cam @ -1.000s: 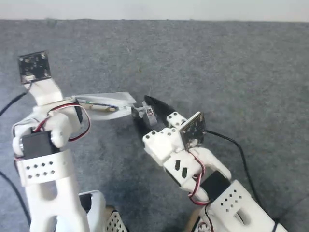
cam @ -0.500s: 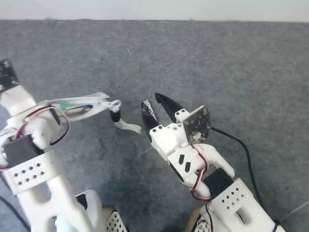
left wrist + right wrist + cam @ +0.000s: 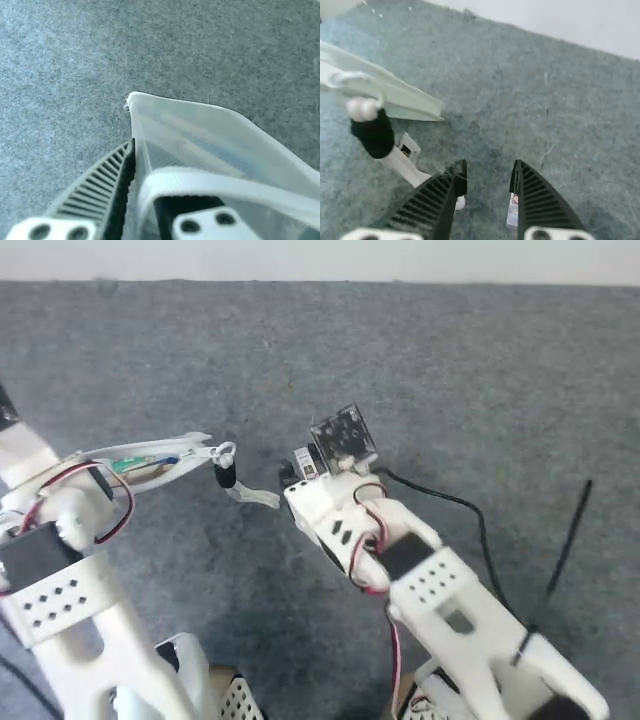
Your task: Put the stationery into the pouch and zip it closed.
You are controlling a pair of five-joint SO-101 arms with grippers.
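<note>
My left gripper [image 3: 137,167] is shut on one end of the translucent pouch [image 3: 200,145], holding it off the grey carpet. In the high view the pouch [image 3: 150,462] juts to the right from that arm, with pens [image 3: 145,461] showing through it. From its free end hangs the zipper pull: a white bead, a black charm [image 3: 226,476] and a white tag [image 3: 255,497]. My right gripper [image 3: 489,172] is open, a little way from the charm [image 3: 372,135] and close to the tag [image 3: 405,160], holding nothing. In the high view it [image 3: 292,480] sits just right of the tag.
Grey carpet [image 3: 450,360] covers the table up to a pale wall at the back. A black cable [image 3: 450,505] trails from the right arm, and a thin black rod [image 3: 565,540] stands at the right.
The right gripper let go of the zipper pull and opened, then turned and shifted left. The left arm drew the pouch leftward, and the pull now dangles free.
</note>
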